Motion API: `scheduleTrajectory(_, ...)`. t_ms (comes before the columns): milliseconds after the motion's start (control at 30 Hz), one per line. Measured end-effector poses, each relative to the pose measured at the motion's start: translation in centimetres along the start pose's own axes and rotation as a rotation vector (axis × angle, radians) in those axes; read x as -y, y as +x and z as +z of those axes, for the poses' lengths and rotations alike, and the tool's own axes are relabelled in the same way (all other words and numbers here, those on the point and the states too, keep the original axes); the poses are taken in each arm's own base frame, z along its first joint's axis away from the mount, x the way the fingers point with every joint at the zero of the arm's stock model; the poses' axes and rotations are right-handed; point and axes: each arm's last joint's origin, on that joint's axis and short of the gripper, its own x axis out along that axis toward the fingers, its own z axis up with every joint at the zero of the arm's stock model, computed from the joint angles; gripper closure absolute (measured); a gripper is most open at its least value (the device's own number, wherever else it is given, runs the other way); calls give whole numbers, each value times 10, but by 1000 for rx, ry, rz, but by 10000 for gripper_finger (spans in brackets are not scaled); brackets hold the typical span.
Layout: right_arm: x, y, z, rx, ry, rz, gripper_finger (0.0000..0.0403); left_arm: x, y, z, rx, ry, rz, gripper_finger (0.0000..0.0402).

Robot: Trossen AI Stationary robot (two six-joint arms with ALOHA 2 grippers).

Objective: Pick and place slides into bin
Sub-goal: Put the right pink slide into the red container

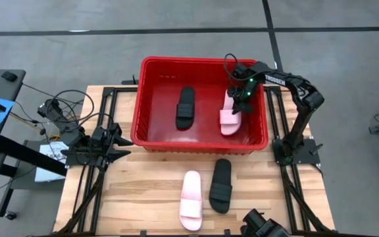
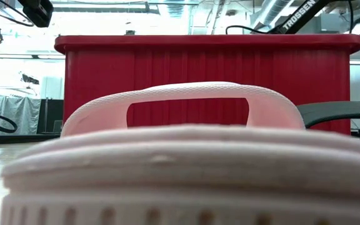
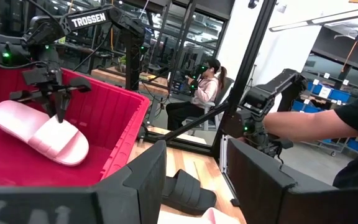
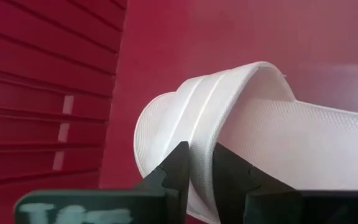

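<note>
Half done: a black slide lies in the red bin; the right gripper, fingers pinching a pink slide, lowers it inside. Two slides remain on the worktop. The left gripper's fingers stand part open, idle.

Robotics lab, more arm rigs, shelving, seated person

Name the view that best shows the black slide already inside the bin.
The high view: the black slide lies fully visible on the floor of the bin, left of the pink slide under the right gripper. The low view shows only the bin's wall; neither wrist view shows that black slide.
</note>
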Motion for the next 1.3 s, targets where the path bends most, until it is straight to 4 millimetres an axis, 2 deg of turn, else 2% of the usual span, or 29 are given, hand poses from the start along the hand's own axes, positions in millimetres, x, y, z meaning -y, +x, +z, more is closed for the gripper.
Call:
scheduleTrajectory(1067,5,2,2,-85,91,-114,354,0,0,0,0,-1,0,241)
scheduleTrajectory(1300,6,1,1,-124,83,-153,334,0,0,0,0,-1,0,241)
